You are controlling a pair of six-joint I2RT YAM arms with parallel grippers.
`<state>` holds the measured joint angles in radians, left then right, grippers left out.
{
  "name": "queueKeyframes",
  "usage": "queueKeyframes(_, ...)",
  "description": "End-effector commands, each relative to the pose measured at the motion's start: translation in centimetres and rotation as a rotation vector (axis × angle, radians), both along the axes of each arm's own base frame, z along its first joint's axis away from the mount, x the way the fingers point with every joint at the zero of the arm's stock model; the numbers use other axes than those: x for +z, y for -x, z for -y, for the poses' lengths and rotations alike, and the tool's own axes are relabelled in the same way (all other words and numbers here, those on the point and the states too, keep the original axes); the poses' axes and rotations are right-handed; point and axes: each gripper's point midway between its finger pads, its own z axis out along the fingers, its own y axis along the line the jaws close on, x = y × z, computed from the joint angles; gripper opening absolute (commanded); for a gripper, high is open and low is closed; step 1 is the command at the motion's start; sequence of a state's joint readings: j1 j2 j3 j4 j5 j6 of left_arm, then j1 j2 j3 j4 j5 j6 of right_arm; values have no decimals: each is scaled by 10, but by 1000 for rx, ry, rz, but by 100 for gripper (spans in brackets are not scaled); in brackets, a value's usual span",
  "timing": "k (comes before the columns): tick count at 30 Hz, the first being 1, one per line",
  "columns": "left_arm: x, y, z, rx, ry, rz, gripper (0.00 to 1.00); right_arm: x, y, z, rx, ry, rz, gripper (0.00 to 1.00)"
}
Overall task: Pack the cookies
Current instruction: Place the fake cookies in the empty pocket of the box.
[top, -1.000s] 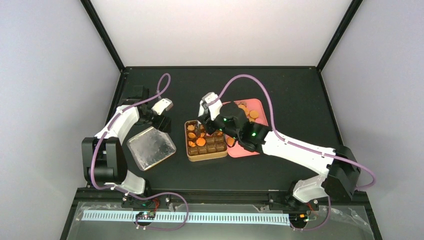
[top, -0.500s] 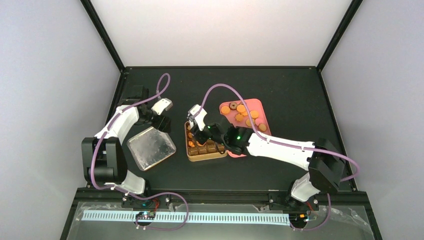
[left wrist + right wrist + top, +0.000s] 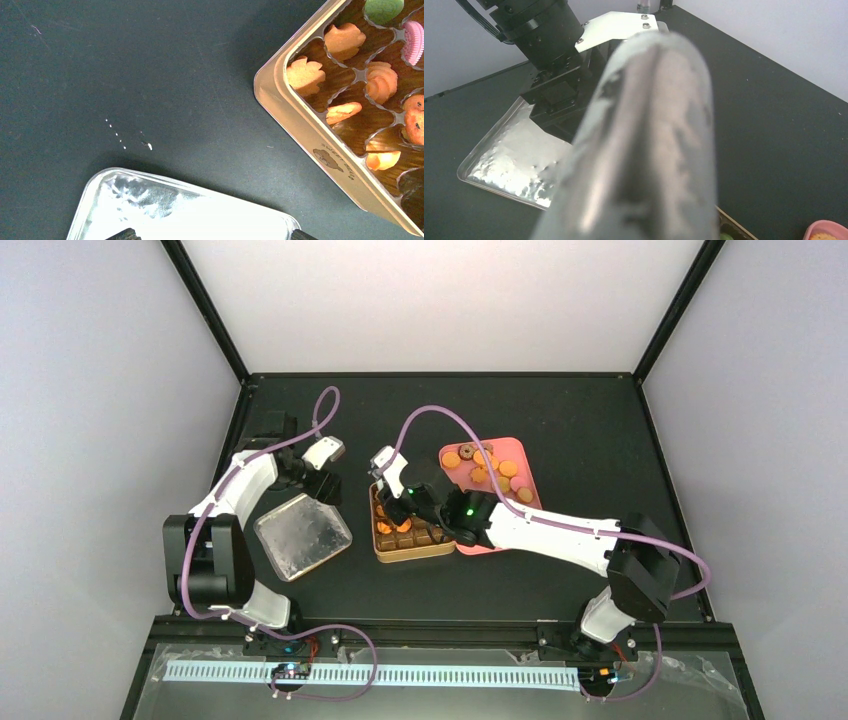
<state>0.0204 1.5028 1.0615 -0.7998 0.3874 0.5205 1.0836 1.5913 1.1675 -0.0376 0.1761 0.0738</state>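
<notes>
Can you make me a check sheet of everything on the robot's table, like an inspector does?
Surface: black table, with a few white specks near the silver lid.
Job's things: cookies sit in some pockets of the tin, among them a green cookie and a pink cookie. More lie on the pink tray.
Clutter: the silver lid lies flat, left of the tin.
Grippers: left gripper open, over the lid's edge. The right gripper is above the tin and seems to hold the metal tongs.
Cables: purple cables, one looping up from each arm.
Surroundings: pale walls, black frame, with a white slotted strip, small circuit boards, wires and clear plastic along the front.
</notes>
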Motion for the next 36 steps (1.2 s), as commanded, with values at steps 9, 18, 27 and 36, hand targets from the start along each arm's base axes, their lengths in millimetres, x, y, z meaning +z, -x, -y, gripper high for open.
queueKeyframes(9, 14, -4, -1, -1, 13, 37, 81, 39, -16, 20, -85, -53, 78, 25)
queueKeyframes(18, 15, -4, -1, -1, 19, 38, 81, 43, -18, 31, -104, -69, 75, 26)
queueKeyframes(27, 13, -3, -1, -2, 17, 34, 80, 34, -6, 17, -28, -96, 20, 30)
queueKeyframes(36, 13, -3, -2, -1, 13, 35, 80, 19, -7, 8, -24, -70, 9, 35)
